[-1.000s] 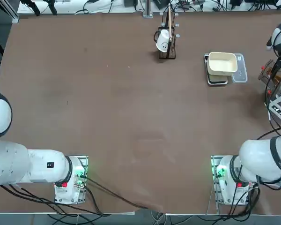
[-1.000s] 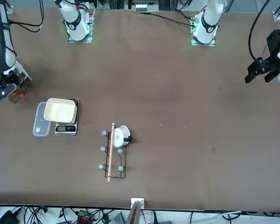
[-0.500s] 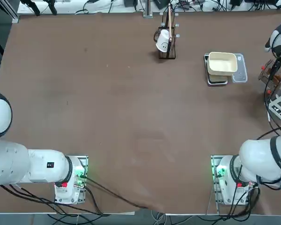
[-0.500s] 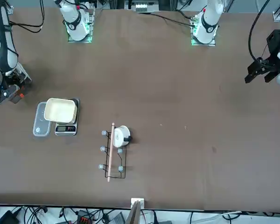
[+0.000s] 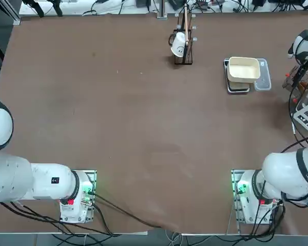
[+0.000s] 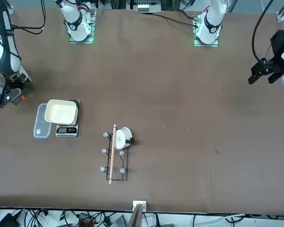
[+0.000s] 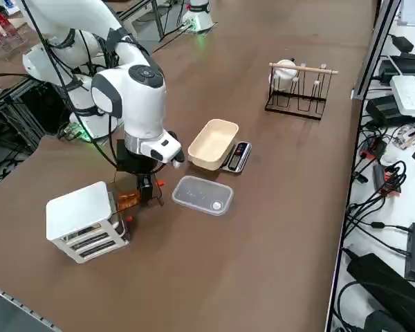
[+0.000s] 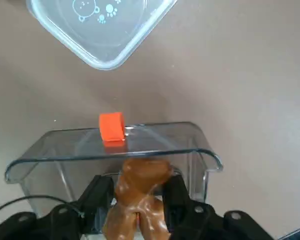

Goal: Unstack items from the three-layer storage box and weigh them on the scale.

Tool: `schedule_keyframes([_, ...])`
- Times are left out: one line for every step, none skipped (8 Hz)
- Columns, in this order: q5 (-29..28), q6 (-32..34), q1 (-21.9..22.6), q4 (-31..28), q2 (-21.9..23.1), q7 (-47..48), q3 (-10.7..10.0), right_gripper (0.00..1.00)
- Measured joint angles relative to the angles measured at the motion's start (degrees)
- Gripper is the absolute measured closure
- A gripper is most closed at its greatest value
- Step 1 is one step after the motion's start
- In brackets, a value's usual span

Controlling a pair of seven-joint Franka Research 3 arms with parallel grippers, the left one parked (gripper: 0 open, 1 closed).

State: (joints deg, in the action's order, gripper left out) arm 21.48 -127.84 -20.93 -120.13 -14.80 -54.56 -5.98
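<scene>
Reaching down, right pincer [image 8: 136, 200] flanks reddish-brown item [image 8: 140, 192] in clear drawer [image 8: 115, 150].

Right arm bent low, hand [image 8: 137, 200] pointing down, fingers [image 8: 97, 197] partly spread.

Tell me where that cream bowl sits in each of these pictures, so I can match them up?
Top view: cream bowl, upper right, on the scale.
Front view: bowl at the left.
Right side view: bowl at the centre, beyond the right gripper.
Right wrist view: not in it.
Shared landmark: the clear lid beside the bowl, also seen from the wrist.
</scene>
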Motion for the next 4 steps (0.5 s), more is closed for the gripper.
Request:
schedule_keyframes([0.00,0.19,-0.01,0.00,0.06,0.10,-0.01,0.49])
schedule_keyframes([-0.01,0.82,-0.01,0.02,0.15,0.22,-0.02,0.56])
schedule_keyframes([-0.01,2.78,0.00,0.21,0.49,0.34,-0.01,0.65])
schedule_keyframes([-0.55,5.31,0.05,0.64,1.11,0.38,0.04,0.65])
